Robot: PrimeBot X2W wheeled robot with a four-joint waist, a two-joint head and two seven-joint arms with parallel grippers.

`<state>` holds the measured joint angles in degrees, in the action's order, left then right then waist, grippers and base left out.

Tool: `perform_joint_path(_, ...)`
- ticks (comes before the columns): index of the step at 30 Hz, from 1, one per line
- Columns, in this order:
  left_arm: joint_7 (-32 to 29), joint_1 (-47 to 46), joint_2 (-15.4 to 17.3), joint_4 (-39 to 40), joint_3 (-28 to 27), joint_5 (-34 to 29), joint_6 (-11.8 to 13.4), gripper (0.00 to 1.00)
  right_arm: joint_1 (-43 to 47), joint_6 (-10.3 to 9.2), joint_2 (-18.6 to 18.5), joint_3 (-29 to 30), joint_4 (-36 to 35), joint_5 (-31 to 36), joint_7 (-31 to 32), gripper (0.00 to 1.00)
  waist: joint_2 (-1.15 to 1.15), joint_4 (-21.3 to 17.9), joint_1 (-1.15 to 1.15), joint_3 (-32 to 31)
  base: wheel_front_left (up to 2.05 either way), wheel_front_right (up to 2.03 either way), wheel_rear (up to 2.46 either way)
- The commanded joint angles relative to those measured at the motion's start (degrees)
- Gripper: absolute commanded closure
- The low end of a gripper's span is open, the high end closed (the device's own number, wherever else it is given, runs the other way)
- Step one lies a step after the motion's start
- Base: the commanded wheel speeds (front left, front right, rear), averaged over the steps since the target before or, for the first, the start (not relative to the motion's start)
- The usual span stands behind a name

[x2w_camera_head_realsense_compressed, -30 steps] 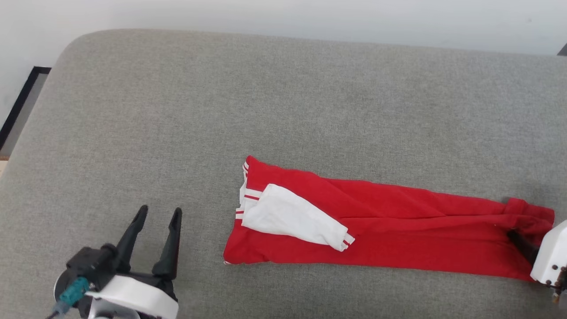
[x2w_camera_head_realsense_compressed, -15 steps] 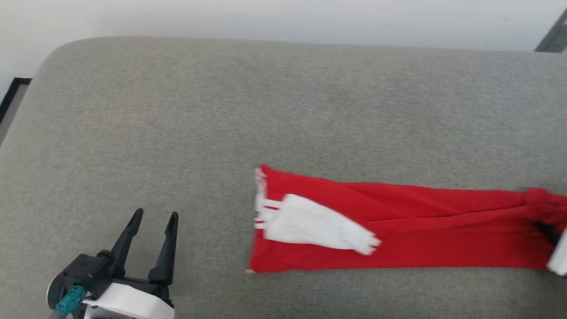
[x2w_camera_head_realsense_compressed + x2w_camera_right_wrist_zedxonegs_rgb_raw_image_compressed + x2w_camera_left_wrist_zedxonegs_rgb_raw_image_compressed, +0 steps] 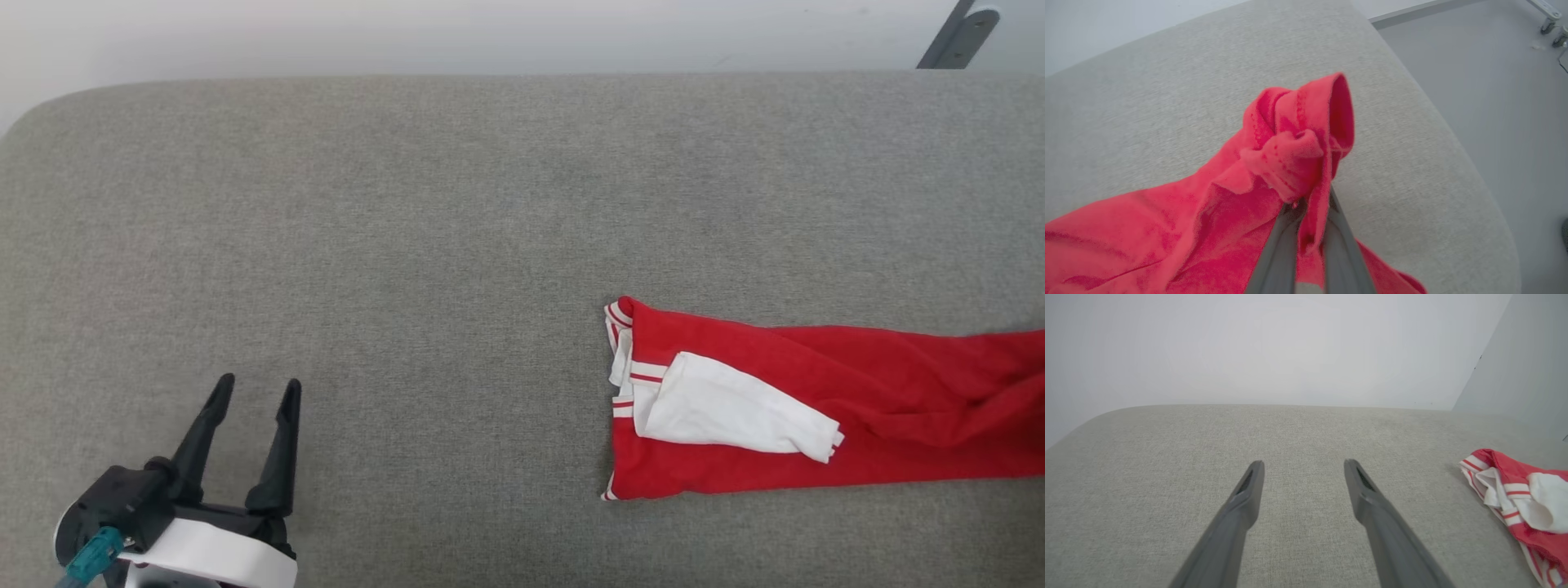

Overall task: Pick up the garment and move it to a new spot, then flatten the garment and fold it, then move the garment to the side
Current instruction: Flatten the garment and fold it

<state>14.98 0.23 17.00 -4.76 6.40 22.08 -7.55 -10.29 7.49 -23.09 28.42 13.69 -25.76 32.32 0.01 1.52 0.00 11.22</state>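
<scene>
Clamps the right gripper (image 3: 1308, 214) on the garment (image 3: 1216, 212): jaws pressed together, with a bunched red fold pinched between them and rising above the tips in a rolled, open loop. Cannot tell whether that end clears the tabletop (image 3: 408, 245). Holds it near a rounded edge of the tabletop, with pale floor (image 3: 1494, 102) beyond. Trails the rest of the red cloth down to the lower left of the right wrist view, onto the grey fabric surface.

Holds the left gripper (image 3: 257, 384) at the lower left of the head view, jaws wide apart, fingers pointing up the view over bare grey fabric. Touches no cloth there; stands well apart from the garment.

Lies as a long, narrow folded strip at the right of the head view, running off the right edge. Shows a white sleeve (image 3: 735, 408) folded across the red at its left end, cuff towards the right, and white-and-red striped trim (image 3: 630, 371) along that end. Rests flat on the tabletop there, nearer the front edge than the back. Shows a plain pale wall (image 3: 408, 33) behind the tabletop and a grey metal bar (image 3: 955, 37) at the upper right.
</scene>
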Motion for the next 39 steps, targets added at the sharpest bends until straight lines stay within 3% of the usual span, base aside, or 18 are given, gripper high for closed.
perform_joint_path(1,0.3,0.8,0.2,0.5,-0.6,0.3,0.1,0.0,1.3,-0.01,1.0,-2.4,-2.6,-0.4,1.1,1.0,-0.01,-0.4,0.0,-0.2,0.0,0.0,0.0)
perform_joint_path(3,0.3,0.8,0.2,0.9,-1.1,-0.2,0.1,0.0,1.9,0.0,1.3,-4.1,-4.2,-0.4,1.8,1.0,-0.01,-0.5,0.0,-0.3,0.0,0.0,0.0)
perform_joint_path(9,0.3,1.4,-0.5,0.9,-1.3,0.3,0.1,0.0,3.9,0.0,2.8,-17.0,-14.2,-1.6,6.7,1.0,-0.01,-0.3,0.0,-1.1,0.0,0.0,0.0)
perform_joint_path(18,0.3,1.0,-1.8,0.1,0.0,2.9,0.1,0.0,1.9,0.0,3.5,-34.3,-23.5,-2.8,12.0,1.0,-0.01,3.5,0.0,-1.2,0.0,0.0,0.0)
perform_joint_path(27,0.3,-1.0,-2.9,-1.0,2.7,4.8,0.1,0.0,-4.0,0.0,4.1,-45.0,-15.9,-3.8,11.3,1.0,-0.01,9.0,0.0,-0.6,0.0,0.0,0.0)
perform_joint_path(36,0.3,-1.8,-3.4,-2.3,4.8,6.2,0.1,0.0,-6.6,0.0,3.6,-47.2,-5.0,-3.5,7.0,1.0,-0.01,12.7,0.0,-0.3,0.0,0.0,0.0)
perform_joint_path(37,0.3,-1.7,-3.4,-2.5,4.9,6.2,0.1,0.0,-6.5,0.0,3.6,-47.7,-4.1,-3.5,6.6,0.95,-0.01,12.8,0.0,-0.4,0.0,0.0,0.0)
perform_joint_path(39,0.3,-1.2,-3.3,-2.8,4.9,6.4,0.1,0.0,-6.4,0.0,3.7,-48.4,-3.3,-4.0,5.5,0.52,-0.01,12.6,0.0,-0.7,0.0,0.0,0.0)
